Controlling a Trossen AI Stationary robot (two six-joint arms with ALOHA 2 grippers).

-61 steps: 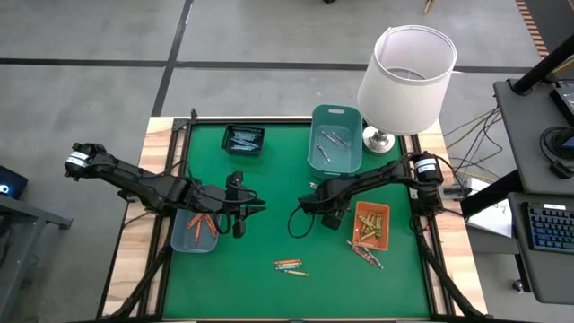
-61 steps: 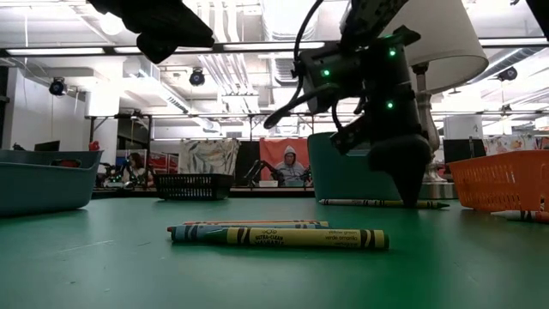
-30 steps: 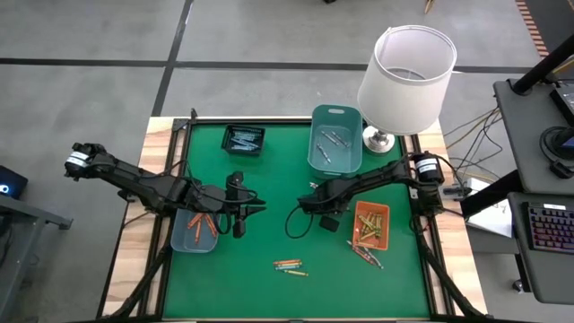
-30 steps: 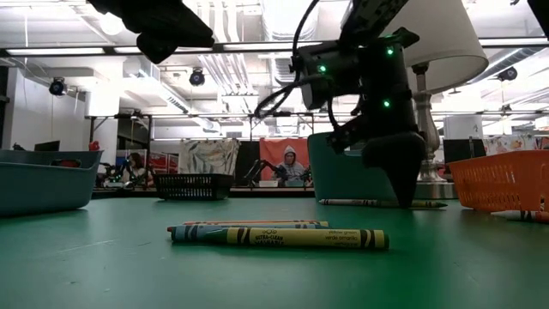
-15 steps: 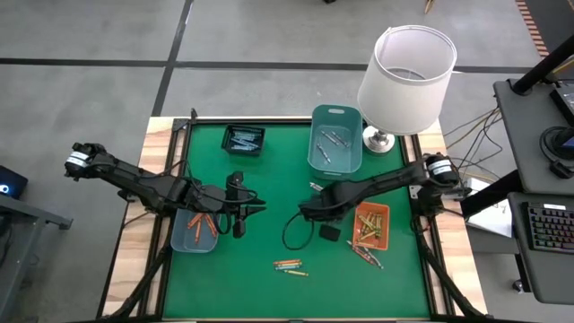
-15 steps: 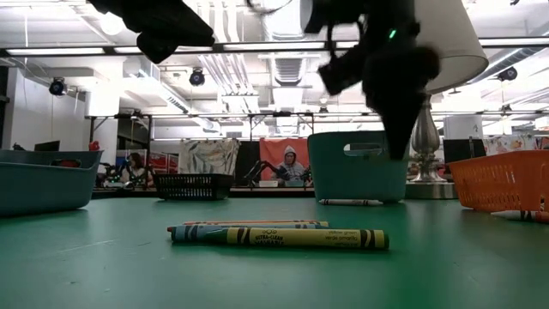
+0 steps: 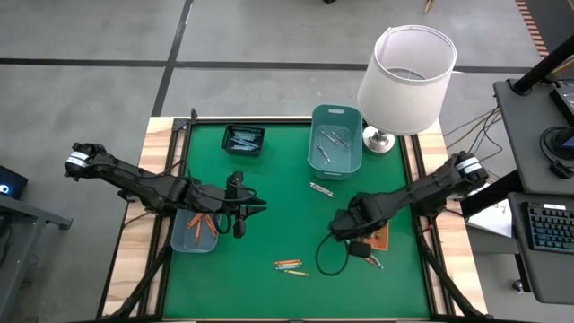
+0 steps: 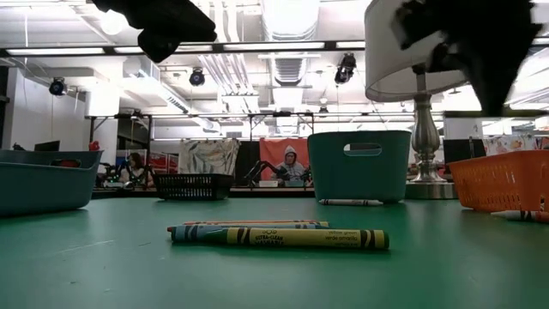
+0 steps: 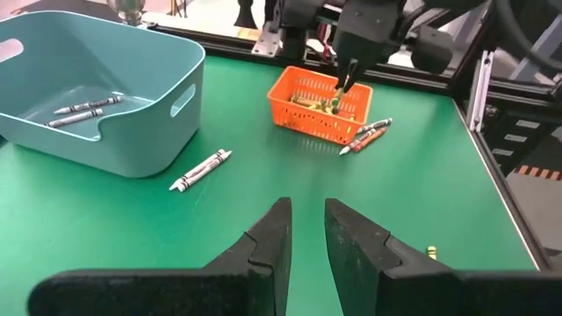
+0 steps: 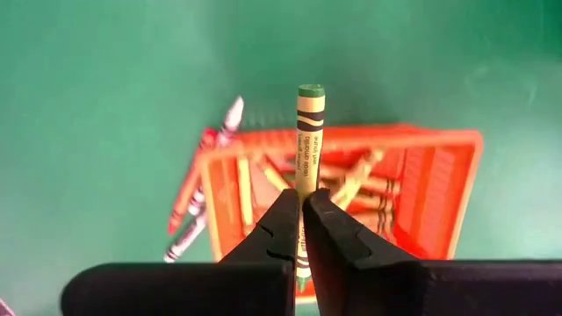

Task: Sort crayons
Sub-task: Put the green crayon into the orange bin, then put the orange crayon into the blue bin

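My right gripper [image 10: 301, 197] points straight down above the orange basket [image 10: 421, 184], shut on a green crayon [image 10: 307, 140]. The left wrist view shows that gripper [image 9: 344, 81] over the basket's [image 9: 309, 116] far rim. Yellowish crayons lie in the basket, and a few red and white ones [image 7: 369, 260] lie flat beside it. A small group of crayons [image 7: 289, 265] lies flat near the table's front, and a white one [image 7: 321, 188] near the teal bin [image 7: 336, 139]. My left gripper [image 9: 305, 219] hovers at centre left, open by a narrow gap, with nothing between its fingers. My right gripper pinches the green crayon between its two fingers, which are on the wrapper [image 10: 304, 183] near its middle. They come from above and lie across the crayon. It lies roughly level between them, an end [image 10: 311, 90] sticking out on each side, clear of the basket.
A lamp [image 7: 406, 72] stands at the table's far right corner. A black basket [image 7: 243, 140] with pale crayons sits at the far left. A blue tray [image 7: 195, 231] with orange crayons sits at the left edge, under my left arm.
My right gripper has risen from low over the table's middle. It has swung toward the right and near edges until it stands above the orange basket, now shut.
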